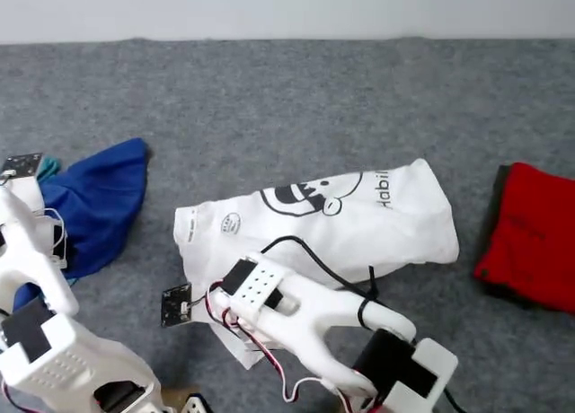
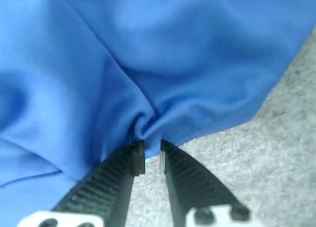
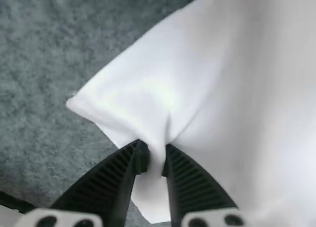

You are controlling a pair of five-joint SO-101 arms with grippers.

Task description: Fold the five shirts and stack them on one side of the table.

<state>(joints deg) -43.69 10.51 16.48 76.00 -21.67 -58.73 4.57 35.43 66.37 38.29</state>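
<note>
On table [image 1: 269, 99] — left hand [image 2: 152, 153] pinches blue shirt [image 2: 148, 54], right hand [image 3: 154, 155] pinches printed white shirt [image 3: 222, 89].

blue shirt [image 1: 99, 193] 1 | white shirt [image 1: 359, 224] 1 | red shirt [image 1: 535, 233] 1 | arms [image 1: 314, 316] [image 1: 54, 350] 2

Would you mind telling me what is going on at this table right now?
Two robot arms are handling shirts. The left pincer is shut on a fold of the blue shirt, which lies on the left side of the table in the high view. The right pincer is shut on an edge of the white shirt in the middle. A red shirt lies apart at the right edge, seemingly folded.
</note>
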